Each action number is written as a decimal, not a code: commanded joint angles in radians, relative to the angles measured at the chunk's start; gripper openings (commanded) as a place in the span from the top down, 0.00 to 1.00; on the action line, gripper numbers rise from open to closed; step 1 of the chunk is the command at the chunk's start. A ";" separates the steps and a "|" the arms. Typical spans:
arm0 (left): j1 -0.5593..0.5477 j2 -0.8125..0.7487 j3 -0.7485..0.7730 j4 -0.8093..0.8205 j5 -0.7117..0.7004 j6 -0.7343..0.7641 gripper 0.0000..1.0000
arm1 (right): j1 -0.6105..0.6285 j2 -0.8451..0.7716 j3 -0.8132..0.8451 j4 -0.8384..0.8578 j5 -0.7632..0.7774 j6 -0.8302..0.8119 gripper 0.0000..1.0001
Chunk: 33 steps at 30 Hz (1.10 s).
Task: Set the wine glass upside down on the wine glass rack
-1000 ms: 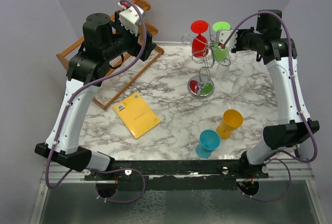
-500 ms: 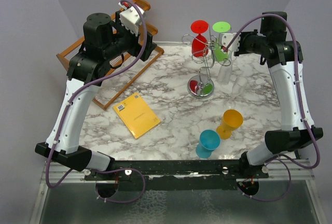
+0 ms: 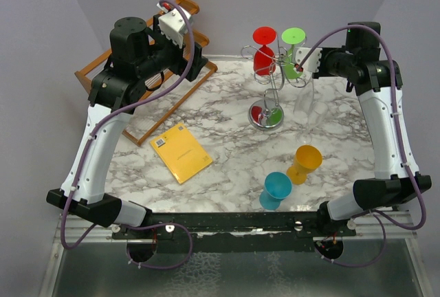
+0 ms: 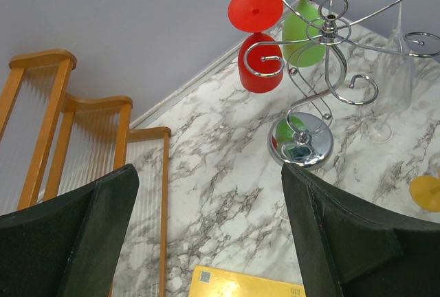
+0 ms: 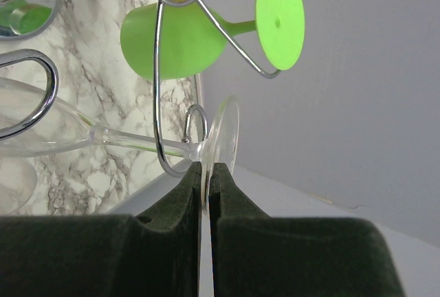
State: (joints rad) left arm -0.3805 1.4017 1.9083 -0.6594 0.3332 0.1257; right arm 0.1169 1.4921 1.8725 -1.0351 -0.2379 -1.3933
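Compared with one second ago, the right arm has moved its elbow and wrist to the right, and the bowl of the clear wine glass has shifted a little toward the rack; the left arm has not changed. The right gripper is clenched on the lower edge of the glass's round foot, which stands up just beyond its fingertips. From the foot the stem runs away to the left of the jaws, and a wire hook of the silver wine glass rack curls around the stem just ahead of the fingertips. In the top view the glass hangs bowl down under this hook, beside the rack's pole. Above the right jaws, further out, a green glass hangs upside down on the rack. The left gripper is spread wide and holds nothing. Far ahead of its jaws, to the right, the rack stands on the marble table with a red glass hanging on it. A wooden rack is to their left.
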 commanded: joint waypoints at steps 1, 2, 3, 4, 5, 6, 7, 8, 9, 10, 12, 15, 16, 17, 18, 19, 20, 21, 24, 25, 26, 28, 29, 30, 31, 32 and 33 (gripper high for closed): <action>0.006 -0.022 -0.006 0.026 0.033 -0.002 0.12 | 0.001 -0.041 -0.024 0.069 0.071 0.032 0.99; 0.006 -0.021 -0.007 0.026 0.034 -0.002 0.12 | 0.001 -0.042 -0.029 0.076 0.080 0.033 0.99; 0.006 -0.022 -0.008 0.026 0.034 -0.002 0.12 | 0.001 -0.041 -0.034 0.083 0.089 0.035 0.99; 0.006 -0.024 -0.011 0.026 0.035 -0.002 0.12 | 0.001 -0.042 -0.037 0.087 0.096 0.036 0.99; 0.006 -0.023 -0.012 0.025 0.035 -0.001 0.12 | 0.001 -0.042 -0.041 0.092 0.101 0.037 0.99; 0.005 -0.024 -0.012 0.025 0.034 0.000 0.12 | 0.001 -0.041 -0.043 0.096 0.105 0.038 0.99; 0.006 -0.024 -0.013 0.025 0.035 -0.001 0.12 | 0.001 -0.042 -0.044 0.099 0.108 0.039 0.99; 0.006 -0.026 -0.014 0.024 0.034 0.000 0.12 | 0.002 -0.041 -0.044 0.103 0.110 0.040 0.99; 0.006 -0.026 -0.015 0.024 0.035 0.001 0.12 | 0.002 -0.040 -0.044 0.105 0.110 0.040 0.99; 0.006 -0.026 -0.016 0.023 0.035 0.001 0.12 | 0.001 -0.040 -0.044 0.107 0.109 0.041 0.99; 0.006 -0.027 -0.017 0.023 0.034 0.003 0.12 | 0.001 -0.036 -0.046 0.111 0.109 0.039 0.98; 0.008 -0.028 -0.017 0.023 0.035 0.004 0.12 | 0.001 -0.032 -0.046 0.118 0.108 0.038 0.98; 0.007 -0.029 -0.017 0.024 0.034 0.004 0.12 | 0.001 -0.029 -0.046 0.120 0.106 0.037 0.98; 0.008 -0.028 -0.017 0.023 0.034 0.006 0.12 | 0.002 -0.027 -0.044 0.122 0.102 0.036 0.98; 0.008 -0.028 -0.017 0.024 0.035 0.005 0.12 | 0.002 -0.025 -0.043 0.124 0.100 0.036 0.98; 0.008 -0.028 -0.017 0.023 0.034 0.005 0.12 | 0.001 -0.023 -0.041 0.126 0.099 0.036 0.98; 0.008 -0.028 -0.017 0.022 0.035 0.006 0.12 | 0.001 -0.021 -0.039 0.128 0.096 0.035 0.97; 0.008 -0.028 -0.017 0.022 0.036 0.007 0.12 | 0.002 -0.017 -0.036 0.128 0.094 0.034 0.97; 0.007 -0.025 -0.015 0.022 0.036 0.006 0.12 | 0.002 -0.013 -0.029 0.127 0.082 0.033 0.96; 0.008 -0.024 -0.013 0.021 0.038 0.008 0.12 | 0.001 -0.011 -0.029 0.127 0.077 0.033 0.96; 0.008 -0.024 -0.012 0.020 0.039 0.006 0.12 | 0.002 -0.011 -0.028 0.126 0.070 0.032 0.95; 0.008 -0.023 -0.010 0.021 0.040 0.007 0.12 | 0.002 -0.008 -0.029 0.127 0.057 0.032 0.95; 0.007 -0.021 -0.010 0.020 0.041 0.007 0.12 | 0.002 -0.006 -0.029 0.128 0.051 0.032 0.95; 0.008 -0.021 -0.008 0.020 0.042 0.007 0.12 | 0.002 -0.005 -0.029 0.129 0.043 0.033 0.95; 0.007 -0.019 -0.008 0.021 0.042 0.007 0.12 | 0.003 -0.003 -0.029 0.129 0.035 0.033 0.95; 0.008 -0.018 -0.008 0.020 0.043 0.007 0.12 | 0.002 -0.001 -0.029 0.129 0.028 0.032 0.95; 0.008 -0.017 -0.007 0.020 0.044 0.007 0.12 | 0.002 0.000 -0.029 0.129 0.021 0.033 0.95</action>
State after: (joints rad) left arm -0.3790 1.3987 1.8992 -0.6594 0.3492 0.1265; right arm 0.1169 1.4849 1.8313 -0.9558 -0.1711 -1.3659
